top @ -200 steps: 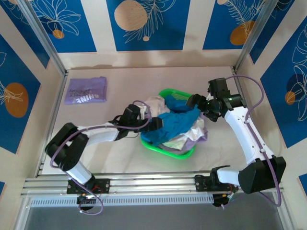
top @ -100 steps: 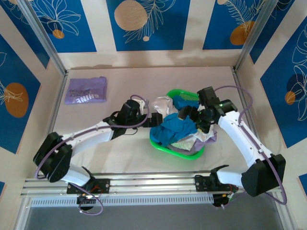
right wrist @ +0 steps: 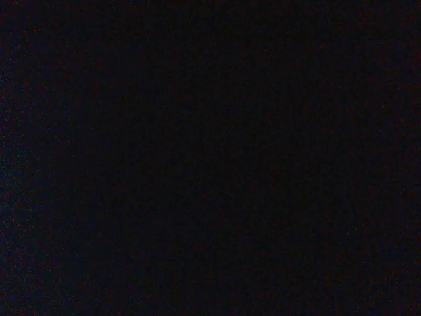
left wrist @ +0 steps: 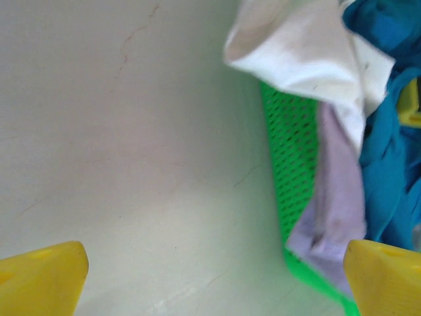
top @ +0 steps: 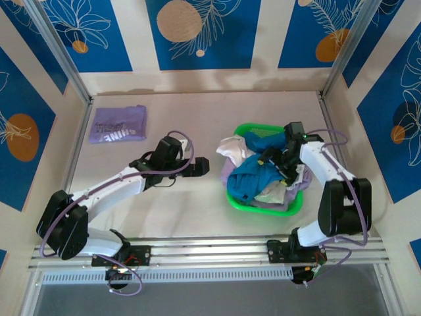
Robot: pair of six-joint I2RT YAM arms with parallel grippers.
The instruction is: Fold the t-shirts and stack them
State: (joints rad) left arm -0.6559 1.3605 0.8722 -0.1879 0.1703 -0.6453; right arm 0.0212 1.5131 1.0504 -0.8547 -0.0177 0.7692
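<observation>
The left tool point(top: 200, 166) hangs with its jaws spread wide and nothing between them, over bare surface point(top: 191, 115) just left of the basket point(top: 260, 206). In the left wrist view its yellow fingertips point(left wrist: 43, 276) stand far apart, with the green mesh wall and spilling cloth ahead of them. The right tool point(top: 275, 160) is down among the clothes in the basket. Its jaws stand wide too, though whether any cloth lies between them I cannot tell.

One lavender shirt point(top: 118, 124) with white lettering lies folded flat in the far left corner of the surface, well apart from everything else. That looks like the start of the stack, and the one piece finished.

The rest is not yet done. A teal shirt point(top: 252, 182) lies crumpled on top of the heap, a white shirt point(top: 233, 147) hangs over the basket's left rim, and lilac cloth point(top: 228, 174) and cream cloth point(top: 275, 195) sit under and beside them.

I judge the task early on: one shirt folded, several to pull out, fold and stack.
</observation>
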